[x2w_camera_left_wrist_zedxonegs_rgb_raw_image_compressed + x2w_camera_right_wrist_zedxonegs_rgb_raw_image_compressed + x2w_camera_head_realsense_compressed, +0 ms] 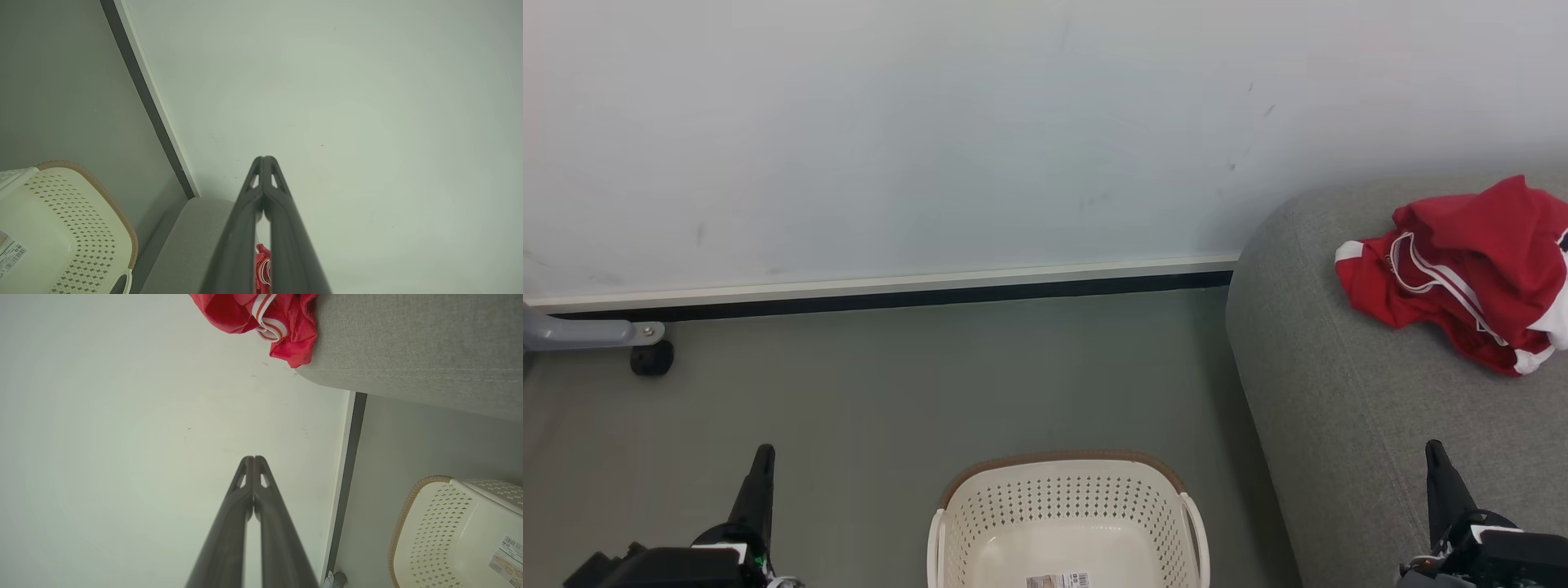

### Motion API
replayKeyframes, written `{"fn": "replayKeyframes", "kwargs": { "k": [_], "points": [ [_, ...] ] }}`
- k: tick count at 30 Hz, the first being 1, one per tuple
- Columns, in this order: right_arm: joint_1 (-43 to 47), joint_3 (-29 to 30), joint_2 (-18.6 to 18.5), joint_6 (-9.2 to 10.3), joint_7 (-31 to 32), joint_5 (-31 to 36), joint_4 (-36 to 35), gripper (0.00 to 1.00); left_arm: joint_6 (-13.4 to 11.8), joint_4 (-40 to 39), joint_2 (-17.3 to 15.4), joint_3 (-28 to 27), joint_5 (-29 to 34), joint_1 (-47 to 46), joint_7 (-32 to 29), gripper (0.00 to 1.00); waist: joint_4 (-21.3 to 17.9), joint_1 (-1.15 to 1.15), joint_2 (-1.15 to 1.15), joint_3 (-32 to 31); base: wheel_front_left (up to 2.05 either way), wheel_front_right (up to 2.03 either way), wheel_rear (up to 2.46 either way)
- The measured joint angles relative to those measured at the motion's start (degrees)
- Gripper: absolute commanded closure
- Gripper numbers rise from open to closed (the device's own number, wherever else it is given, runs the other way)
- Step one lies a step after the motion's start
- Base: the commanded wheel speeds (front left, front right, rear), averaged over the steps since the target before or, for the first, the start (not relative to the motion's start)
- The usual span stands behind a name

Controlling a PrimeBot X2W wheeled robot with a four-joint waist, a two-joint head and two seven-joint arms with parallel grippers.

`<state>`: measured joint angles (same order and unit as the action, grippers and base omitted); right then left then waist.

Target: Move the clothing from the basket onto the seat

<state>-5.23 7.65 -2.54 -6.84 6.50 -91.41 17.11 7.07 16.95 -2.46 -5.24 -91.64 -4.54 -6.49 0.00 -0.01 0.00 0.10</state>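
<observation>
The red clothing (1462, 269) with white stripes lies crumpled on the grey seat (1356, 408) at the right; the right wrist view has the clothing (261, 318) at its top and the left wrist view a sliver of it (263, 267) between the fingers. The cream basket (1066, 523) with a brown rim stands on the floor at the bottom centre, with only a label inside. My left gripper (762, 457) is shut and empty to the basket's left. My right gripper (1436, 453) is shut and empty over the seat's front part.
A pale wall with a white and black skirting strip (882, 290) runs behind the grey floor (890, 392). A grey metal leg with a black caster (649, 355) stands at the far left by the wall.
</observation>
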Motion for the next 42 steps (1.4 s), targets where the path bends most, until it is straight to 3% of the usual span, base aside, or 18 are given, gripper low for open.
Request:
{"fn": "replayKeyframes", "kwargs": {
  "k": [42],
  "points": [
    [0.0, 0.0, 0.0, -0.05, 0.0, 0.0, 0.0, 1.0, 0.0, 0.0, 0.0, 0.0, 0.0, 0.0, 0.0, 1.0, 0.0, 0.0, 0.0, 0.0, 0.0, 0.0, 0.0]
  ]
}}
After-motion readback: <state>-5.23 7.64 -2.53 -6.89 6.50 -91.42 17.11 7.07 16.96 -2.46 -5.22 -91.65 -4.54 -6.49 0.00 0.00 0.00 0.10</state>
